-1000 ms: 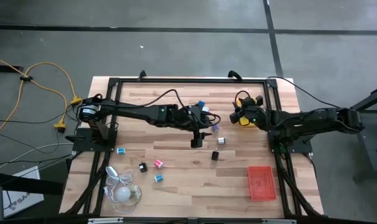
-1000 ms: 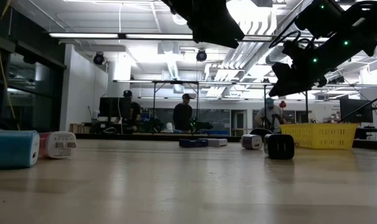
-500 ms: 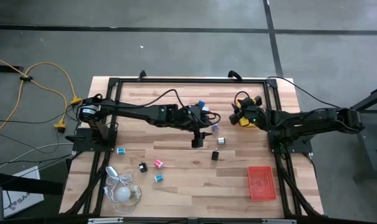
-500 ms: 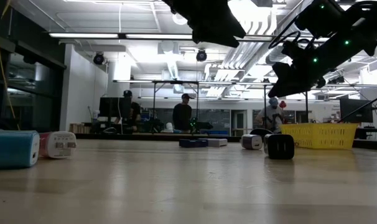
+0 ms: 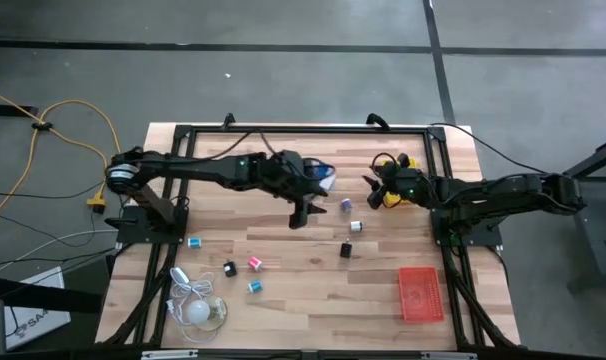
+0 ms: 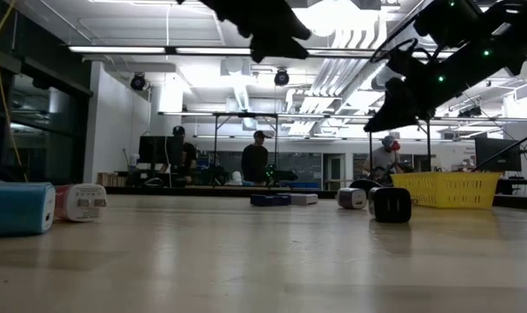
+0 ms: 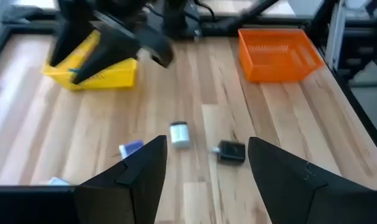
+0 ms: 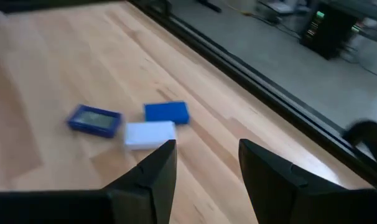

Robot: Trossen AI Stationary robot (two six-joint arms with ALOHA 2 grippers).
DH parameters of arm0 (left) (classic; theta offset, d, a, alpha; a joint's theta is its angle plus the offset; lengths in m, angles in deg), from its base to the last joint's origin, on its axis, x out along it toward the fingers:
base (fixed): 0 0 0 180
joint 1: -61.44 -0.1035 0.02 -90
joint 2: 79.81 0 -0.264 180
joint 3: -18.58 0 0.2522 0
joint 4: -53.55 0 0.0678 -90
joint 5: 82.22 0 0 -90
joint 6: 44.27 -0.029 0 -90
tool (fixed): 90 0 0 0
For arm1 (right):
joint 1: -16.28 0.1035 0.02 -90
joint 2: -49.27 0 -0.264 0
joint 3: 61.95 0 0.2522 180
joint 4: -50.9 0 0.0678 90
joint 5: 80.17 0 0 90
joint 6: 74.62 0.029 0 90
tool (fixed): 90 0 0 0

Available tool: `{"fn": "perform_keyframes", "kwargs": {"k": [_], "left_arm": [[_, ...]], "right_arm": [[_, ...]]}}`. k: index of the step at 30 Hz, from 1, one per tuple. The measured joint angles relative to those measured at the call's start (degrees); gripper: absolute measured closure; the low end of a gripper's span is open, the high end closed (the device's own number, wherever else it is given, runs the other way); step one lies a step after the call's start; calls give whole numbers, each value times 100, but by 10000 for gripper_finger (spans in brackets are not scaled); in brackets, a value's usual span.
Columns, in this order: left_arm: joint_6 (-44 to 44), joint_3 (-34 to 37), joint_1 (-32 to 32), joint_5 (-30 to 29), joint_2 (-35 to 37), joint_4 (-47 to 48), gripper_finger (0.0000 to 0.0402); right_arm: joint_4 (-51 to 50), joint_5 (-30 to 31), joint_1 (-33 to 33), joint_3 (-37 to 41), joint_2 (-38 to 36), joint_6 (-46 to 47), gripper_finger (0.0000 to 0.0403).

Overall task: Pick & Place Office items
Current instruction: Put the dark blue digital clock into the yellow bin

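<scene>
Both grippers empty, fingers apart, above mid-table items.
Left gripper [image 5: 299, 215] hovers near white piece [image 7: 179, 134] and black piece [image 7: 231, 151]; right gripper [image 5: 374, 186] faces blue pieces [image 8: 167, 112]. Risk: arms close, could collide or knock pieces.

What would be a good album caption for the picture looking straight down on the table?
Two dark robot arms meet over a wooden table scattered with tiny coloured office items, an orange plastic tray at one corner.
</scene>
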Motion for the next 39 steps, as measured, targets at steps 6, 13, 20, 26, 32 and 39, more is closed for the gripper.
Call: {"fn": "perform_keyframes", "kwargs": {"k": [6, 13, 20, 26, 32, 39], "left_arm": [[230, 1487, -35, -402, 1041, -1211, 183], [496, 2450, -37, -1292, 1723, -1710, 183], [478, 2787, -33, -1360, 2055, -1874, 183], [619, 3710, -15, -1489, 2719, -2597, 183], [734, 4523, 70, -2110, 3269, -3223, 183], [707, 4711, 96, -2446, 3382, -3275, 183]], "right_arm": [[812, -702, -10, 0, 43, -445, 242], [2200, -1712, -7, -10, 532, -1121, 242], [2272, -1909, -10, -622, 1421, -1140, 242], [2172, -1911, -12, -1201, 2086, -1510, 242], [1461, -2234, -67, -1791, 2476, -1590, 242], [1046, -2930, -190, -2365, 2968, -1941, 242]]}}
